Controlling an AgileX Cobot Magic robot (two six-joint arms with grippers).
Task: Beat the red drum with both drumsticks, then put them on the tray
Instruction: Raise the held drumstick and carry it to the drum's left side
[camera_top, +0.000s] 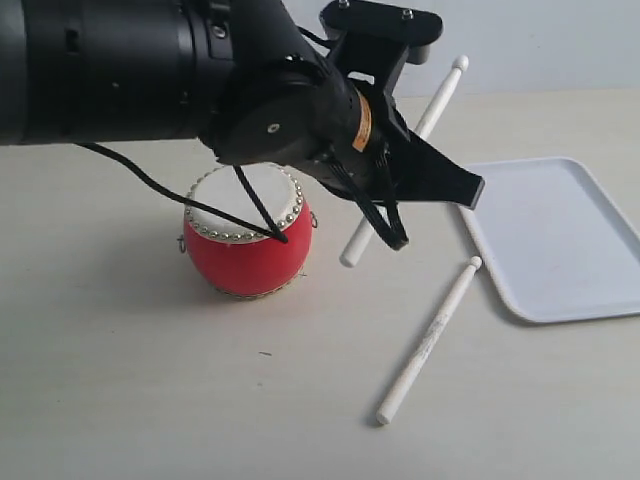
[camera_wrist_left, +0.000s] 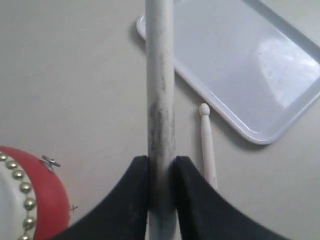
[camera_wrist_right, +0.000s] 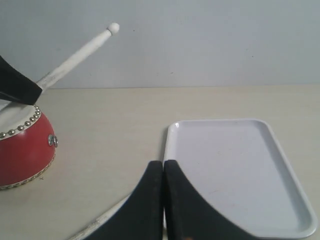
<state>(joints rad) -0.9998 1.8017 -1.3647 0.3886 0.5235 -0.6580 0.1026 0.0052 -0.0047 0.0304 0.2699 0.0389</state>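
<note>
Red drum (camera_top: 247, 240): upright on the table (camera_top: 120, 390), cream skin uppermost, apart from the white tray (camera_top: 560, 250), which lies to its right in the exterior view. My left jaws pinch one drumstick (camera_wrist_left: 160, 75) by its shaft; it is held clear of the table, tilted, rounded tip uppermost, between drum and tray. The second drumstick (camera_top: 428, 342) lies flat on the table, its tip just beside the tray's rim. My right jaws are pressed together with nothing between them, well above the table.
</note>
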